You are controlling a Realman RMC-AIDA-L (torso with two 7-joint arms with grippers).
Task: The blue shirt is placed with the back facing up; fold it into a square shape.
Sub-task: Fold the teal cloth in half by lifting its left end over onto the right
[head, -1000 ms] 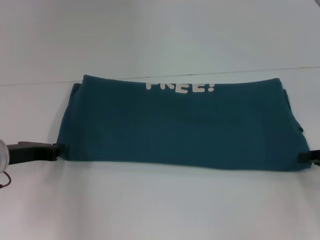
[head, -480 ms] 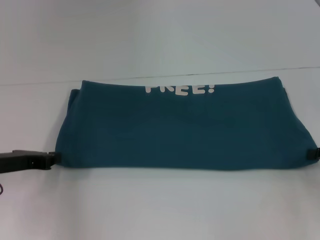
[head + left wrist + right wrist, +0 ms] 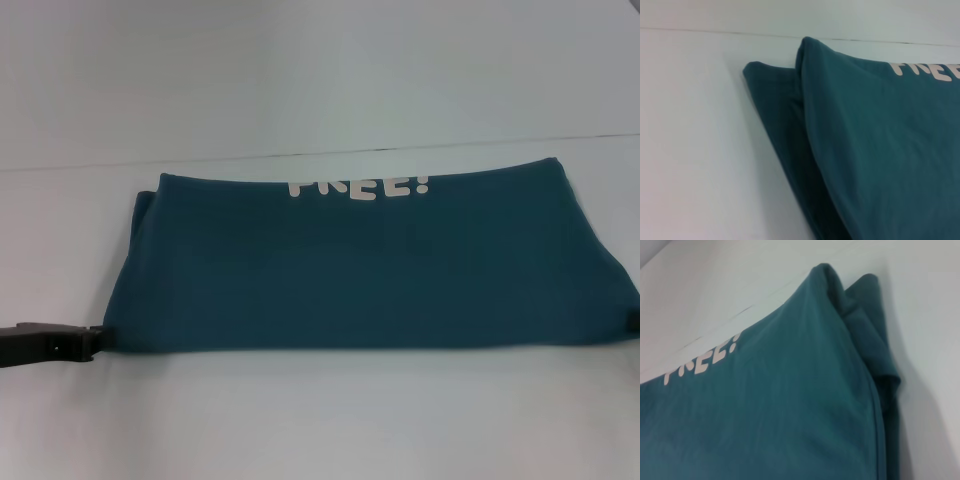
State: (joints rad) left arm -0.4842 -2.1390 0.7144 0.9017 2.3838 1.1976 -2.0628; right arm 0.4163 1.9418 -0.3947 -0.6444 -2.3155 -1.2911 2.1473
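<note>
The blue shirt [image 3: 370,265] lies folded into a wide band across the table, with part of its white lettering [image 3: 360,187] showing at the far fold. My left gripper [image 3: 97,338] is shut on the band's near left corner, low over the table. At the picture's right edge only a dark sliver of my right gripper [image 3: 634,318] shows, at the near right corner, which travels with it. The left wrist view shows the shirt [image 3: 880,140] with its stacked layers at the left end. The right wrist view shows the shirt [image 3: 780,390] with bunched folds at the right end.
The white table [image 3: 320,420] stretches bare in front of the shirt, towards me. A seam runs just behind the far fold, with more white table beyond.
Both grippers have moved towards me and slightly outward. The shirt's near edge came with them, and so did the far fold. The right gripper has almost left the picture.
</note>
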